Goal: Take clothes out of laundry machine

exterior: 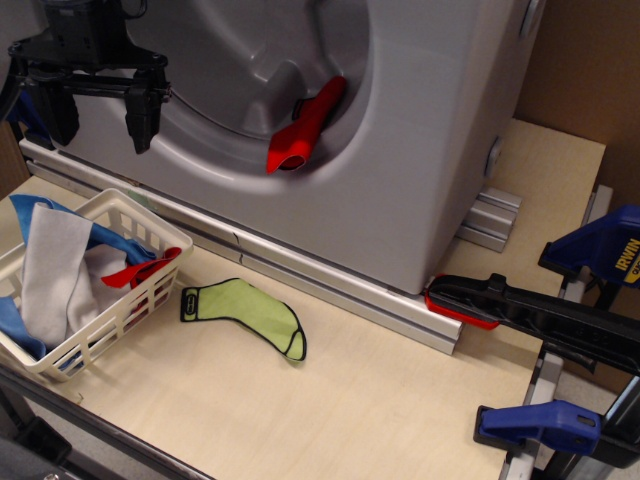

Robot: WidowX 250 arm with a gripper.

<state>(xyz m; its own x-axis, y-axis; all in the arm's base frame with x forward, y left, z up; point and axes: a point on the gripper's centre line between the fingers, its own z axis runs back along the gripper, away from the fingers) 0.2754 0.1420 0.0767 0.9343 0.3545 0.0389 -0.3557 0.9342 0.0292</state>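
Note:
The grey laundry machine (420, 130) fills the back of the view, with its round recessed drum opening at the top. A bright red fabric piece (305, 127) hangs over the lower rim of the drum opening, half out. My black gripper (100, 115) hangs at the upper left, in front of the machine's left side and above the basket. Its two fingers (143, 118) point down, spread apart, with nothing between them. It is well to the left of the red piece.
A white lattice basket (75, 345) at the left holds white and blue cloths and a red piece (148, 270). A lime-green sock (245, 312) lies on the wooden table. Blue and black clamps (560, 320) sit along the right edge.

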